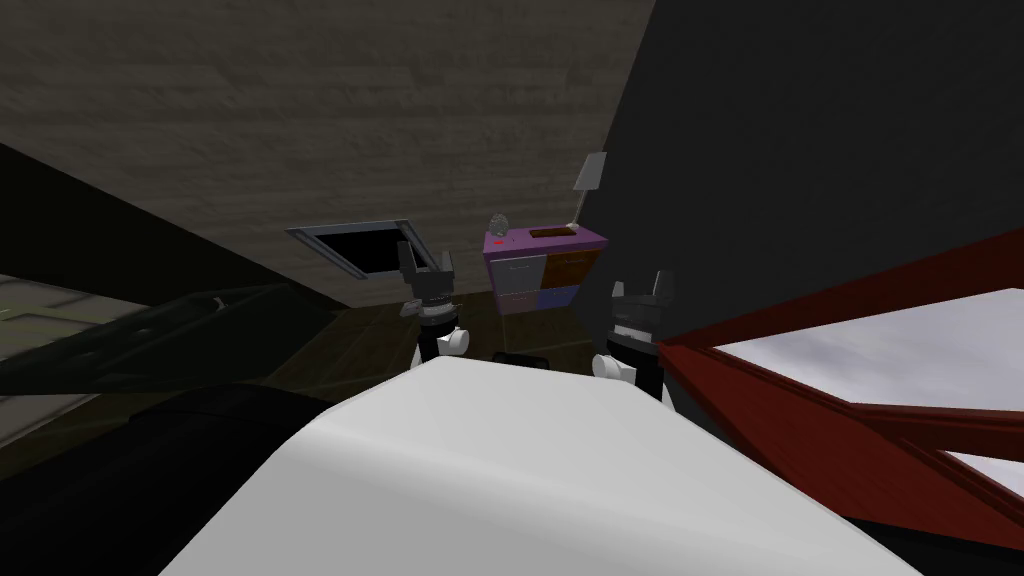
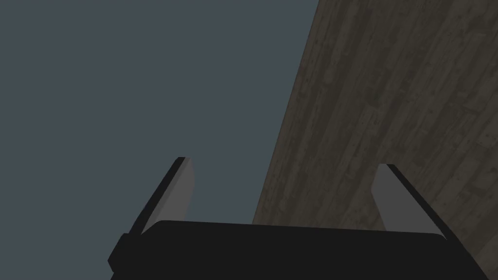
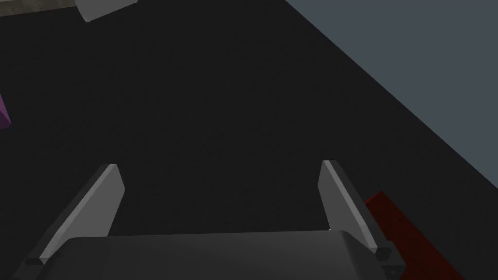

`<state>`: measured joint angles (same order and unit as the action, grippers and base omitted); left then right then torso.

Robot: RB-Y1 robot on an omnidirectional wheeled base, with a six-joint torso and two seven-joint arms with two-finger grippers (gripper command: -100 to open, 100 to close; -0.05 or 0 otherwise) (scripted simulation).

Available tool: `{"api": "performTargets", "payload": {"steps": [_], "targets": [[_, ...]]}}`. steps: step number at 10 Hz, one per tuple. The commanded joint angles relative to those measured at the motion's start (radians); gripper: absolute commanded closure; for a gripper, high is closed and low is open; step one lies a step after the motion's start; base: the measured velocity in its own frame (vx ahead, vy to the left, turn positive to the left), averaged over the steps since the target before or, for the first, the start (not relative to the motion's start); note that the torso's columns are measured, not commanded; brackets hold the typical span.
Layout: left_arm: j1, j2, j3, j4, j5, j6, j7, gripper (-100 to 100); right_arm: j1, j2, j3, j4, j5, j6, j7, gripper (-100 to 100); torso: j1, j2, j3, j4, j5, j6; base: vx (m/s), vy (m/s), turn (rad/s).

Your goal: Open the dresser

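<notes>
The dresser [image 1: 545, 268] stands far ahead on the floor, against the corner of the walls. It has a purple top and drawer fronts in grey, brown, pink and blue, all flush. A lamp [image 1: 588, 180], a grey lump [image 1: 498, 224] and a flat brown tray [image 1: 553, 232] rest on its top. My left gripper [image 1: 425, 262] is raised left of the dresser, well short of it, with its fingers open [image 2: 284, 167]. My right gripper [image 1: 640, 285] hangs right of the dresser, also open [image 3: 219, 170] and holding nothing. A purple corner of the dresser [image 3: 3, 115] peeks in beside the right hand.
A dark red frame with pale panels [image 1: 800, 350] juts in close on my right. A grey-framed black opening [image 1: 360, 248] sits in the wood-textured wall behind the left gripper. Dark low furniture [image 1: 150, 340] lies on my left. Brown floor leads toward the dresser.
</notes>
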<state>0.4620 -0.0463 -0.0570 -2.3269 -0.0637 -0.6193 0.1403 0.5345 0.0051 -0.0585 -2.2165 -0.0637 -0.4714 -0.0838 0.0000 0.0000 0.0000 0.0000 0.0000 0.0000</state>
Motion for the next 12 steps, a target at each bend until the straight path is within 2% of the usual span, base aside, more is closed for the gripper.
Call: {"api": "performTargets", "payload": {"steps": [1, 9, 10, 12], "targets": [[0.0, 0.0, 0.0, 0.0, 0.0, 0.0, 0.0, 0, 0.0, 0.0, 0.0, 0.0, 0.0, 0.0, 0.0, 0, 0.0, 0.04, -0.082, 0.041, 0.0, 0.0, 0.0, 0.0, 0.0], [0.0, 0.0, 0.0, 0.0, 0.0, 0.0, 0.0, 0, 0.0, 0.0, 0.0, 0.0, 0.0, 0.0, 0.0, 0, 0.0, 0.618, -1.234, 0.617, 0.0, 0.0, 0.0, 0.0, 0.0], [0.0, 0.0, 0.0, 0.0, 0.0, 0.0, 0.0, 0, 0.005, -0.031, -0.001, 0.003, -0.009, -0.005, -0.02, -100, 0.0, 0.691, -1.382, 0.691, 0.0, 0.0, 0.02, 0.005, 0.068], [0.0, 0.0, 0.0, 0.0, 0.0, 0.0, 0.0, 0, 0.016, -0.072, -0.003, 0.011, -0.029, -0.017, -0.067, -100, 0.0, 0.733, -1.471, 0.734, 0.0, 0.0, 0.04, 0.007, 0.116]]}}
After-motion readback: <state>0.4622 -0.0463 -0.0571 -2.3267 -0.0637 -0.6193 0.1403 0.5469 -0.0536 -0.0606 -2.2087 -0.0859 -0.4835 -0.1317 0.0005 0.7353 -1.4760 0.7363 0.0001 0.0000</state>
